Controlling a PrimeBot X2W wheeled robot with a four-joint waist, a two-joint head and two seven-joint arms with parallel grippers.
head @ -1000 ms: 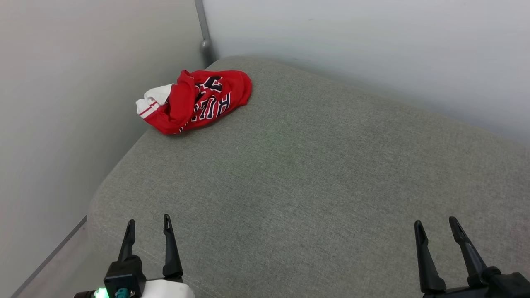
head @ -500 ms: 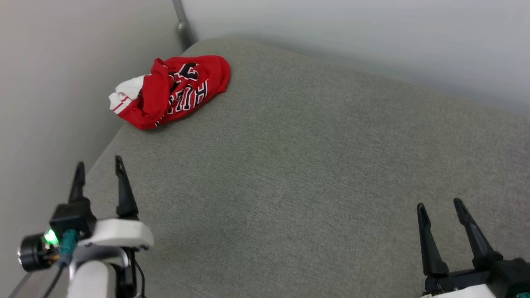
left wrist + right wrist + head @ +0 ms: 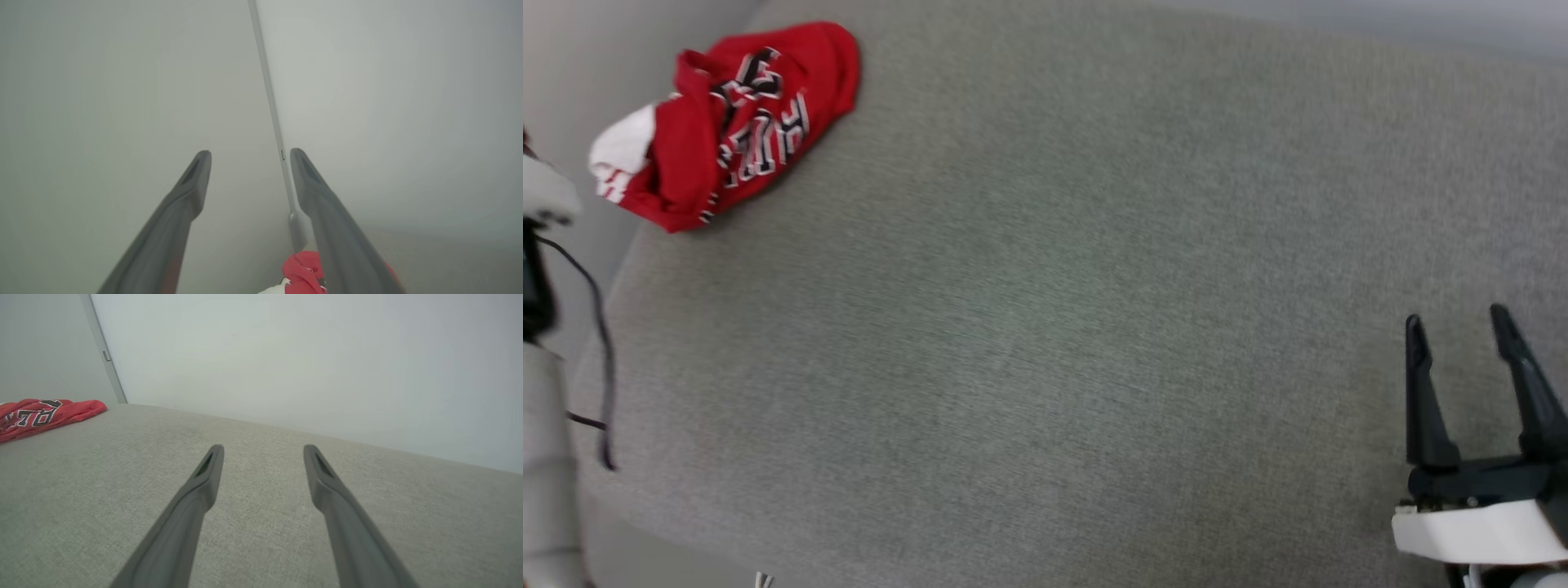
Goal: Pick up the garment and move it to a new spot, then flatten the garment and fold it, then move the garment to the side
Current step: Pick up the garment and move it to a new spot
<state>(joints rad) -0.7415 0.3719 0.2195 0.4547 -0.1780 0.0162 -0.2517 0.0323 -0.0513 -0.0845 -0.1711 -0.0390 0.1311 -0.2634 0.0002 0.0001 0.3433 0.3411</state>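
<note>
The garment lies crumpled at the far left corner of the grey cushion: red jersey cloth with black white-outlined lettering and a white sleeve bunched at its left. Its red edge also shows low in the left wrist view and at the left of the right wrist view. My left gripper is open, in the air short of the garment and pointing at the wall corner. My right gripper stands open over the cushion's near right part, far from the garment, nothing between its fingers.
Pale walls meet in a corner with a grey vertical strip just behind the garment. The cushion's left edge drops off beside my left forearm and its black cable. A wall runs along the cushion's far side.
The head camera has tilted down and turned, so the garment sits further up and left in view. My left arm has risen and reached forward, its fingers leaving the head view. The garment lies as before.
</note>
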